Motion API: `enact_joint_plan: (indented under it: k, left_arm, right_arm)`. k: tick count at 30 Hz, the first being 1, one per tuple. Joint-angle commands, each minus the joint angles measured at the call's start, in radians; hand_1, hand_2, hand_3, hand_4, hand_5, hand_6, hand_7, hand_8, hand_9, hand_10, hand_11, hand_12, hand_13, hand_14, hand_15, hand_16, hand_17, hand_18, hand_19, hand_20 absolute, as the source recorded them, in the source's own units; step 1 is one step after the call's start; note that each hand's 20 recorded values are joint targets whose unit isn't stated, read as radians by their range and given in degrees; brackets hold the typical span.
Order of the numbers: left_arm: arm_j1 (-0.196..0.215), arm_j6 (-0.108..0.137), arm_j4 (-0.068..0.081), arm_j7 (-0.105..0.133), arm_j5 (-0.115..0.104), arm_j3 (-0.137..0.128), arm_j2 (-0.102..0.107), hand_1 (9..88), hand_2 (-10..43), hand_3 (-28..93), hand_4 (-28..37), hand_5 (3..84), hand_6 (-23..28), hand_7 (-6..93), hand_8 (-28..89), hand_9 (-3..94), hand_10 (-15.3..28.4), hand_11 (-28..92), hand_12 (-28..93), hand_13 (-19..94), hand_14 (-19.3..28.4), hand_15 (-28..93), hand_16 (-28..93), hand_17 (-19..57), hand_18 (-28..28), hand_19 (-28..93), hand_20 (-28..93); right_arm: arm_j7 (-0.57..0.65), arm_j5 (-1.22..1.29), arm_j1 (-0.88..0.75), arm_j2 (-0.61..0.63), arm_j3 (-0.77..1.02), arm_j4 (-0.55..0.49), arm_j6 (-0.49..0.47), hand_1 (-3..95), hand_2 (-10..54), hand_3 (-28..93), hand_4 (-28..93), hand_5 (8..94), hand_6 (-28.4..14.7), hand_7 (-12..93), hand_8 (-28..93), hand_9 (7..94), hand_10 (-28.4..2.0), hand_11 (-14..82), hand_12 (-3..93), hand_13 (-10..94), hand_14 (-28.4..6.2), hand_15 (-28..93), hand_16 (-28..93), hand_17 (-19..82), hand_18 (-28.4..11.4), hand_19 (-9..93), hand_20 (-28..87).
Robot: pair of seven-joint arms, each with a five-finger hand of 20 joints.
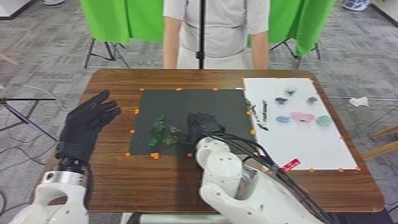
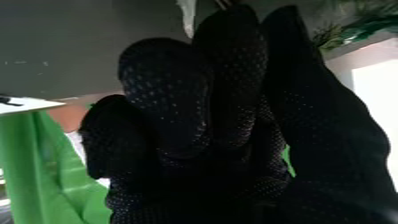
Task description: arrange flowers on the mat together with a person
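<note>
Smooth white sheet point(image 1: 311, 147), frame right, is bearing rounded, soft-looking blooms: pink one point(image 1: 303, 117), pale blue one point(image 1: 283, 119). Flat dark mat point(image 1: 178, 101), centre, is carrying ragged, leafy green sprigs point(image 1: 158, 130), left of centre. Left hand point(image 1: 86, 120), black fabric, is hanging relaxed, frame left. Right hand point(image 1: 204, 122) is resting or hovering mid-frame; grip: cannot tell.

The right hand point(image 1: 204, 122), in its black glove point(image 2: 169, 105), is low over the dark mat point(image 2: 62, 45). Green foliage point(image 2: 360, 31) lies near the hand. A pale, narrow strip point(image 2: 187, 15) and thin brownish stems point(image 2: 222, 4) show just beside it. Beyond the hand are an edge of the white mat point(image 2: 31, 103) and hanging green cloth point(image 2: 40, 165).
</note>
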Motion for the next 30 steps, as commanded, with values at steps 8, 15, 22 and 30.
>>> enact_joint_plan:
  k: [8,15,22,30]
  left_arm:
    - [0.015,-0.01,-0.001,-0.017,0.008,0.0,-0.009,26.9,7.7,77,-23.5,41.7,12.1,8.2,-6,39.0,27.9,18,15,26,28.4,43,-3,-9.6,27.5,50,27]
    - [0.011,-0.012,0.002,-0.023,0.009,0.001,-0.013,26.9,7.8,77,-23.3,41.5,11.5,8.1,-6,39.0,26.9,19,14,27,28.4,46,-5,-8.5,27.1,50,27]
    - [0.006,-0.01,0.005,-0.016,0.008,0.001,-0.013,26.8,7.8,76,-23.0,41.0,10.6,8.5,-6,38.7,25.8,20,14,27,28.4,48,-6,-8.0,26.8,51,26]
    - [0.023,0.002,0.002,0.008,-0.001,-0.004,-0.01,26.1,7.0,77,-23.9,39.3,8.1,10.8,-8,39.0,20.2,25,12,29,27.2,53,-8,-7.0,26.3,52,24]
  right_arm:
    - [-0.027,0.0,-0.025,-0.022,0.001,-0.056,0.007,55.2,-4.1,44,-17,83.8,-0.1,15,1,93.7,-7.9,42.3,17.3,94,-5.3,53,21,67,-12.7,93,19]
    - [-0.046,0.001,-0.022,-0.026,0.011,-0.074,0.033,53.9,-4.3,44,-17,82.9,-0.5,14,1,93.7,-8.1,42.2,17.2,94,-5.5,53,21,67,-12.8,93,20]
    - [-0.053,0.008,-0.027,-0.015,0.02,-0.094,0.063,53.8,-4.5,44,-17,82.9,-0.8,14,1,93.7,-8.5,42.1,17.1,94,-5.6,53,21,67,-13.0,93,20]
    - [-0.093,0.162,-0.055,0.058,0.135,-0.208,0.162,45.2,-7.4,59,-22,83.9,-1.0,13,0,93.7,-9.7,41.4,17.5,93,-7.2,53,22,65,-14.8,93,23]
